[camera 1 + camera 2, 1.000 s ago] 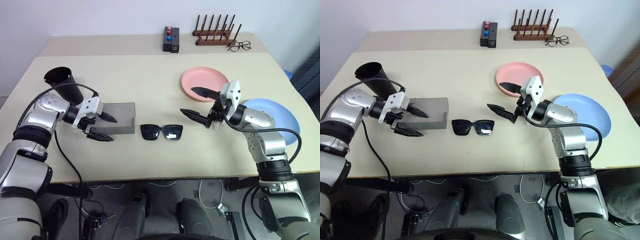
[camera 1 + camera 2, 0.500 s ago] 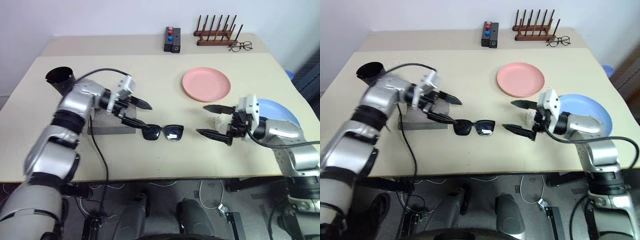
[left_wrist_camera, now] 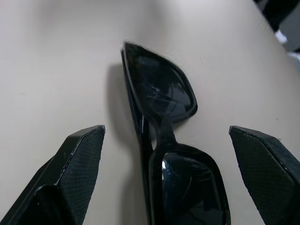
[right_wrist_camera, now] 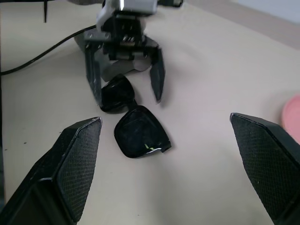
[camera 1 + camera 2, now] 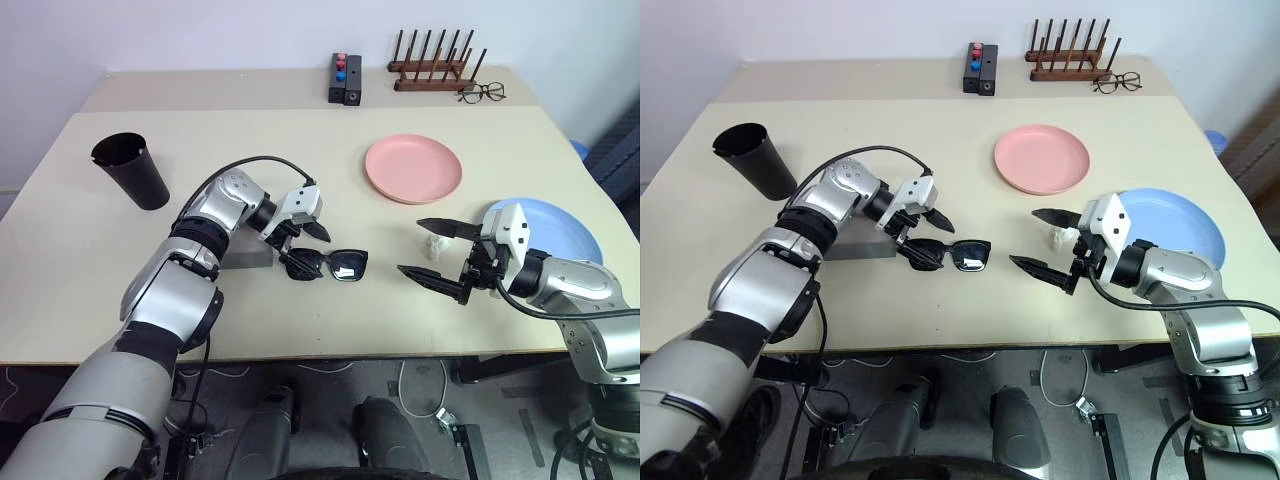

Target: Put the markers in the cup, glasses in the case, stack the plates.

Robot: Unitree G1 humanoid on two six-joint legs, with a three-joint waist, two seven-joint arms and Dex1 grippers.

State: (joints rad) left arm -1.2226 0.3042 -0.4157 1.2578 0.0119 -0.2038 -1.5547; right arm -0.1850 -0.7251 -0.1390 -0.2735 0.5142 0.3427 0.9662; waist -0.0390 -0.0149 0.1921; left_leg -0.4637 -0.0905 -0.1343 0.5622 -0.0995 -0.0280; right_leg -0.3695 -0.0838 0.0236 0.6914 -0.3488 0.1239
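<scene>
Both grippers spread, sunglasses on the table between the left fingers

Two black fingers of the left gripper [image 5: 308, 246] stand apart over the left lens of the glasses [image 5: 326, 265], one on each side of the frame – in the left wrist view the fingertips [image 3: 82, 154] flank the lens without touching it. The glasses lie folded on the table [image 5: 300, 150], just beside the grey case [image 5: 248, 256], which lies flat under the left forearm. The right gripper [image 5: 432, 250] hovers near the table to the right of the glasses, well apart from them, fingers spread and holding nothing. Behind it lies the blue plate [image 5: 570, 232]; the pink plate [image 5: 412, 168] sits separately, farther back. The cup [image 5: 131, 170] stands upright at the left – whether the markers are in it I cannot tell
</scene>
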